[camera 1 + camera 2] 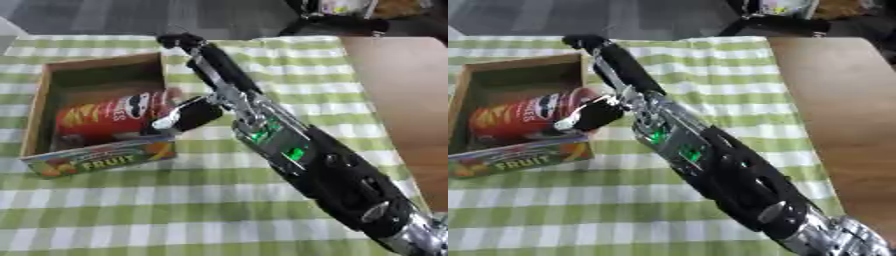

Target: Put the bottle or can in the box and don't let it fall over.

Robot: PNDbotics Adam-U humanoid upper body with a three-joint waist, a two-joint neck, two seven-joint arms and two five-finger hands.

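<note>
A red cylindrical can [109, 119] with a glossy printed wrap lies on its side inside an open cardboard box [61, 75], tilted so that its right end rests high against the box's right wall near the front corner; its left end sits lower, deep in the box. The box is plain brown card inside, with a colourful printed front panel reading FRUIT; it stands on a cloth [201, 210] checked in pale green and white, soft and matte, which covers most of the table [842, 100]; the bare brown wood shows smooth along the right side. The right hand [206, 102] reaches in from the lower right on a long arm of black shells and silver joints, with a green light glowing in the forearm; its fingers [188, 42] stretch straight and apart, past the box's far right corner, while the thumb [179, 117] lies against the can's right end. Whether the thumb presses the can or only touches it is hard to make out; the can's top end is hidden behind the thumb; the elbow is cut off at the lower right corner.
</note>
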